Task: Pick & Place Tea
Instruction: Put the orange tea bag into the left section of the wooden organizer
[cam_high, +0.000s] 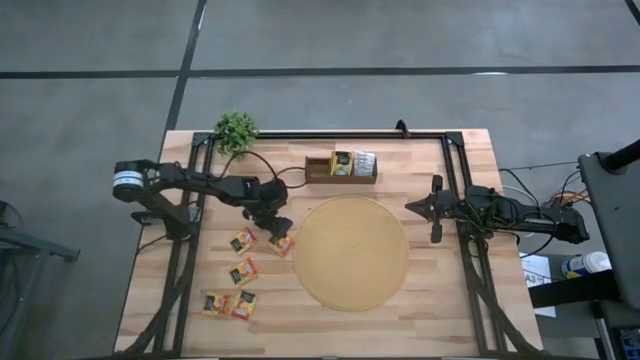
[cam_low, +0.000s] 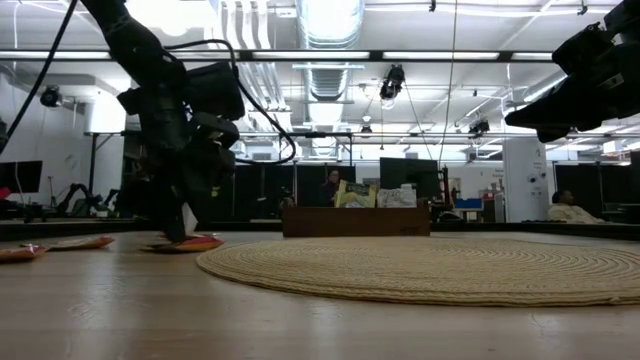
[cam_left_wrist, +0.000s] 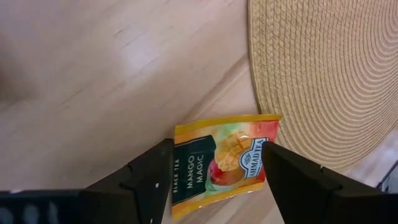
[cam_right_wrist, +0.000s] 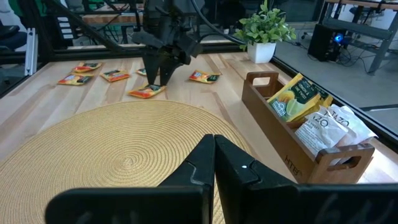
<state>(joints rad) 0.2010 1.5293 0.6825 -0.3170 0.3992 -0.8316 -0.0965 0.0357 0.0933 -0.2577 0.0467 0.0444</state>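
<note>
1. Pale wooden planks of the table (cam_high: 440, 300) are filling my high view, with a workshop room showing beyond in the low view.
2. I am watching the left gripper (cam_left_wrist: 214, 171) standing over one flat square orange-and-yellow mango tea sachet (cam_left_wrist: 225, 163), fingers spread to either side of it, nothing clamped yet; the sachet is lying on the wood just beside the big round woven tan mat (cam_high: 352, 252).
3. The right gripper (cam_right_wrist: 214, 163) is waiting with its fingers pressed together, empty, above the mat's far side.
4. Five more orange-yellow sachets (cam_high: 236, 280) are lying loose on the table near the left arm, so I am judging six left to move.
5. In the brown wooden three-slot tray (cam_high: 341, 176), yellow-green sachets (cam_right_wrist: 291, 97) and white sachets (cam_right_wrist: 329, 127) are already standing; one end slot looks empty.
6. I am reckoning the job is partly done.
</note>
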